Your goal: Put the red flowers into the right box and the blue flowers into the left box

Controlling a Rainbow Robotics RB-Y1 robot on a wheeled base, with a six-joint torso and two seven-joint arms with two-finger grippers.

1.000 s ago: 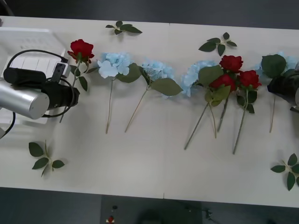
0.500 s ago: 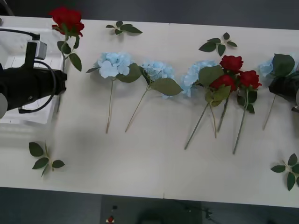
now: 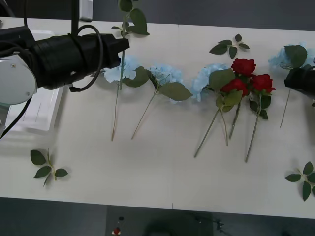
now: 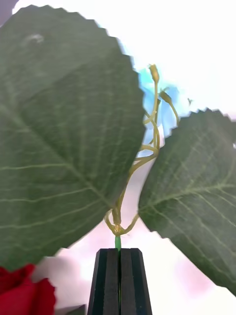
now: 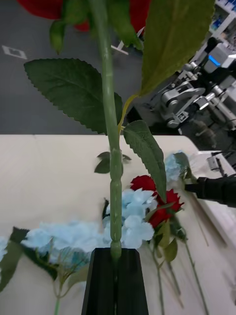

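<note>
Our left gripper point(image 5: 116, 275) pinches a rose point(image 5: 110, 147) stem, now lifted high over the table's far left. Our right gripper point(image 4: 119, 275) clamps a blue flower point(image 3: 288, 56), raised since earlier. Three roses point(image 3: 246, 78) lie mid-table.

Front camera looks down on the table point(image 3: 157, 167); both wrist cameras sit close, sharing its blue flowers point(image 5: 132, 216).

Loose leaf sprigs point(image 3: 47, 165) on white table point(image 3: 147, 167)
</note>
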